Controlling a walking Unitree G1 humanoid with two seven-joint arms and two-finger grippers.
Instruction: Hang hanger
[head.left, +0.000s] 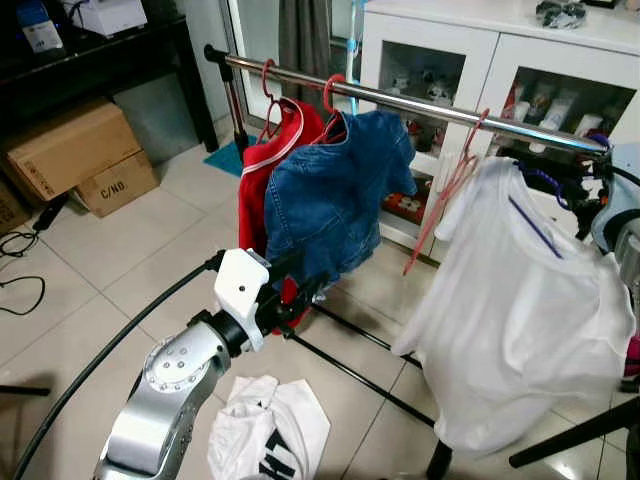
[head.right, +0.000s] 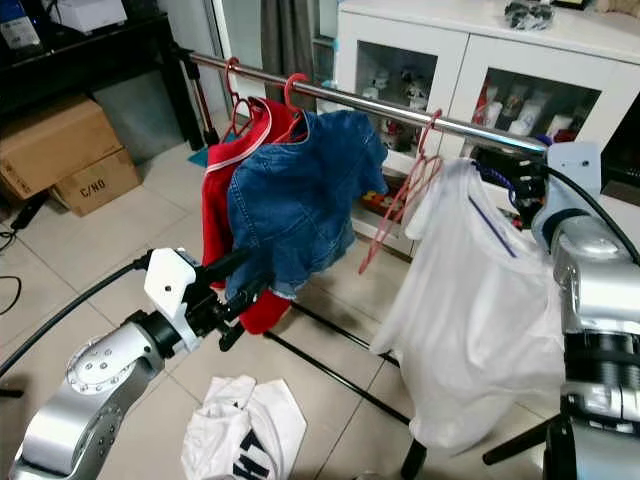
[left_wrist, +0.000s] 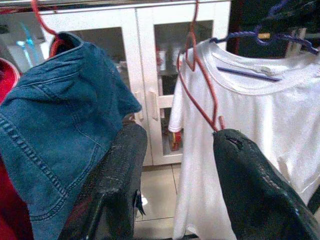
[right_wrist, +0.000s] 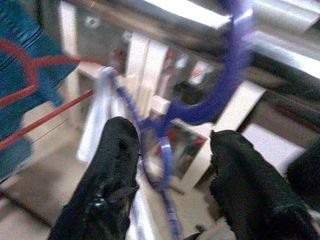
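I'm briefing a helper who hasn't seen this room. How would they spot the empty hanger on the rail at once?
Find the steel clothes rail in front of the white cabinet. Between the denim jacket and the white T-shirt hangs the empty hanger. It is thin, red wire, tilted and bare, while every neighbouring hanger carries a garment.

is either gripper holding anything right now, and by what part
The right gripper has the purple hanger between its open fingers at the neck below the hook, white shirt hanging from it. The left gripper is open, holding nothing.
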